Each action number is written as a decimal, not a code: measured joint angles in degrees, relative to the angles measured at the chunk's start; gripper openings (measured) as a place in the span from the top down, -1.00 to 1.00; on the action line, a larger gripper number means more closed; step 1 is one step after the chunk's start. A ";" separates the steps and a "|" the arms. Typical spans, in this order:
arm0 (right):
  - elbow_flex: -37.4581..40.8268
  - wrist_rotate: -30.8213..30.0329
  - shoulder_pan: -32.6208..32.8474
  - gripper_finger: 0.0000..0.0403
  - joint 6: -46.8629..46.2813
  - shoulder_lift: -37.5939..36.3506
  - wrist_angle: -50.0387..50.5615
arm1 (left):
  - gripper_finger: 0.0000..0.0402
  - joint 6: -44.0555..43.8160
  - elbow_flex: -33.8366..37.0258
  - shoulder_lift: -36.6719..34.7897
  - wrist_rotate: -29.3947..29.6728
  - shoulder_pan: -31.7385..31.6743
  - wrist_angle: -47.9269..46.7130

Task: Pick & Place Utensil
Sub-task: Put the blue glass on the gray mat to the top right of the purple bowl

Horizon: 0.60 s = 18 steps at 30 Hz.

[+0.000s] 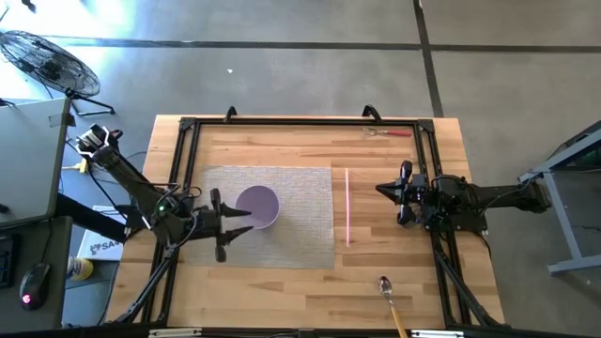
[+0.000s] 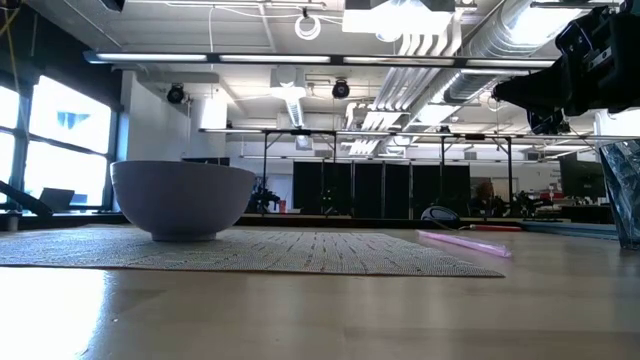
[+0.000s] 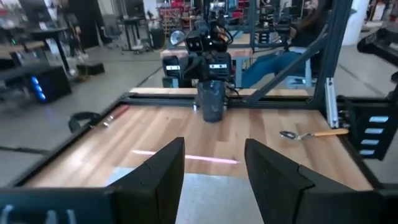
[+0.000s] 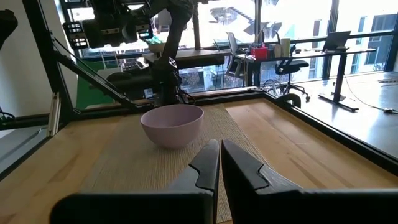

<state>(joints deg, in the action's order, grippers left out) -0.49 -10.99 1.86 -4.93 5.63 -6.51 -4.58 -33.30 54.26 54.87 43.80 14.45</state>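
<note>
Your grippers are both empty; the spoon lies apart from them.
Your left gripper (image 1: 246,220) stands open beside the bowl (image 1: 256,206) on the mat (image 1: 300,235); your right gripper (image 1: 381,191) is closed past the straw (image 1: 347,207). The spoon (image 1: 391,299) sits at the table's (image 1: 282,150) near edge, well apart.

An open lab: exposed ceiling ducts (image 2: 470,45), office desks (image 4: 311,53).

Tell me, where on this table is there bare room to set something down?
Bare wood lies between the pink straw and the shut right gripper, and in front of the woven grey placemat. Crowded: the lilac bowl beside the open left gripper.
</note>
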 joint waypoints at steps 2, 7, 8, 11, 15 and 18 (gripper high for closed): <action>0.00 -0.01 0.00 0.94 0.01 0.00 -0.02 | 0.17 2.06 0.00 0.02 -0.23 -0.83 0.57; 0.00 -0.74 0.01 0.94 2.21 0.00 -1.89 | 0.17 3.18 0.00 0.13 -3.87 -4.95 0.41; 0.01 -1.66 -0.02 0.94 2.79 0.00 -3.12 | 0.17 3.27 0.00 0.34 -4.74 -6.04 0.43; 0.02 -2.50 -0.02 0.94 3.53 -0.02 -5.87 | 0.17 4.75 0.00 0.87 -6.34 -9.32 0.35; 0.01 -2.50 0.00 0.94 0.62 -0.01 -8.62 | 0.17 6.40 0.01 1.14 -6.53 -13.79 0.40; 0.00 -2.41 -0.02 0.94 -3.22 -0.02 -11.55 | 0.17 6.45 0.02 1.14 -6.38 -16.63 0.43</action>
<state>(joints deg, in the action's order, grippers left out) -0.49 -13.40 1.85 -8.15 5.61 -18.06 1.87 -33.28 55.40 48.49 27.17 14.87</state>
